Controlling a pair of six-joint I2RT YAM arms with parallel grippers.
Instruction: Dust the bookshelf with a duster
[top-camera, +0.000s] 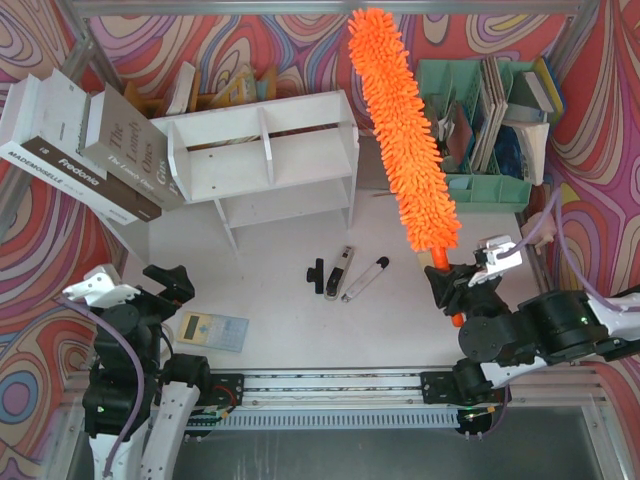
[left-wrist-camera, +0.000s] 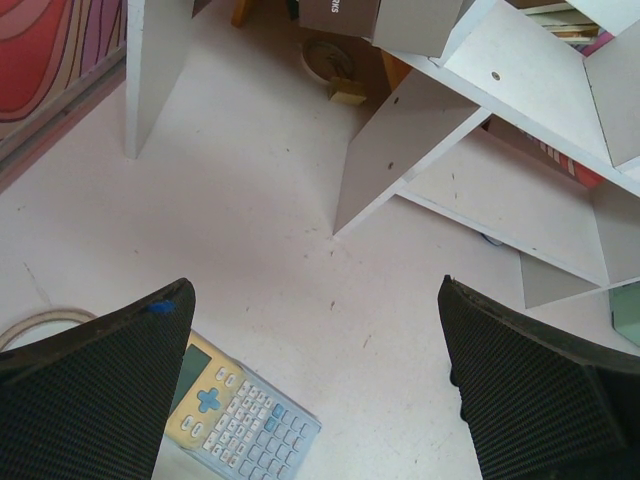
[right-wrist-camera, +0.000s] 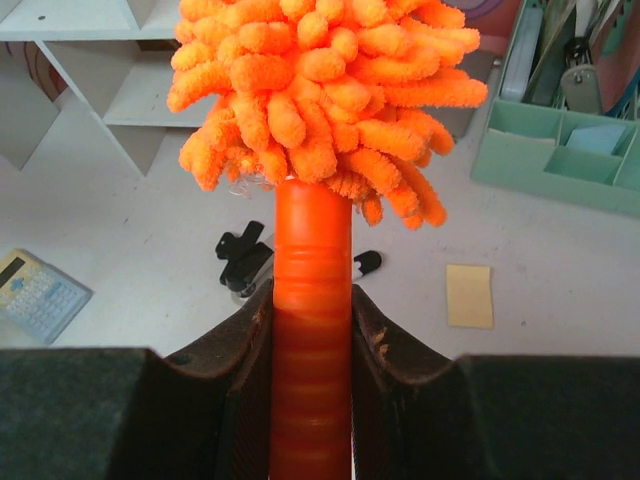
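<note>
Here, right gripper (right-wrist-camera: 310, 330) tight around duster (top-camera: 400, 130) handle, left gripper (left-wrist-camera: 315, 340) agape, empty; book (top-camera: 75, 168) spine "Fredonia".

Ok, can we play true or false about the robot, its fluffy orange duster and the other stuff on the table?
1. The right gripper is shut on the handle of the duster. True.
2. The left gripper is holding the calculator. False: it is open and empty, and the calculator lies on the table.
3. The bookshelf is white. True.
4. The marker pen sits on the bookshelf. False: it lies on the table in front of it.
</note>
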